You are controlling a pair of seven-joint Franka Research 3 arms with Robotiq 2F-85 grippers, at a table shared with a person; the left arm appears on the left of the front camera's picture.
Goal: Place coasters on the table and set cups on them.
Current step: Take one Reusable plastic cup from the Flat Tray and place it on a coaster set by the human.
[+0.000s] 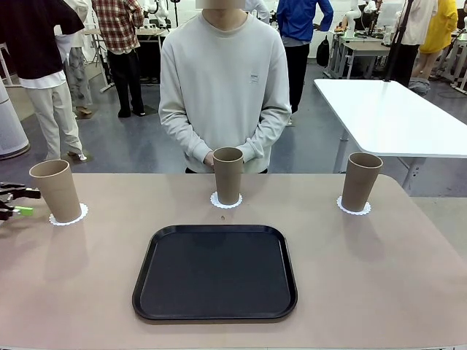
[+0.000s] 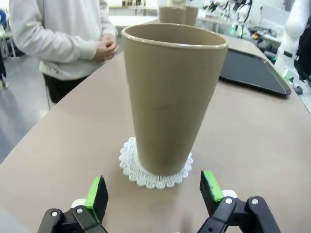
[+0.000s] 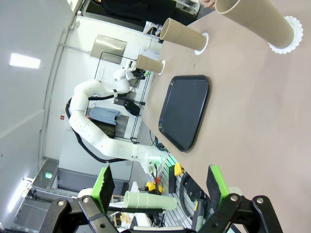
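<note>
Three beige-brown cups stand upright on the tan table [image 1: 379,277], each on a white lacy coaster: left cup [image 1: 56,191] on its coaster [image 1: 68,216], middle cup [image 1: 228,175] on its coaster [image 1: 225,201], right cup [image 1: 360,181] on its coaster [image 1: 353,208]. My left gripper [image 1: 13,202] is at the table's left edge, open, just short of the left cup. In the left wrist view that cup [image 2: 172,97] and coaster [image 2: 155,170] sit just ahead of the open left gripper [image 2: 153,191], untouched. My right gripper [image 3: 160,182] is open and empty, well back from the cups [image 3: 255,24].
A black rounded-square tray [image 1: 215,271] lies empty at the table's near middle. A person [image 1: 225,80] stands at the far side with hands clasped behind the middle cup. A white table [image 1: 394,117] stands at the back right.
</note>
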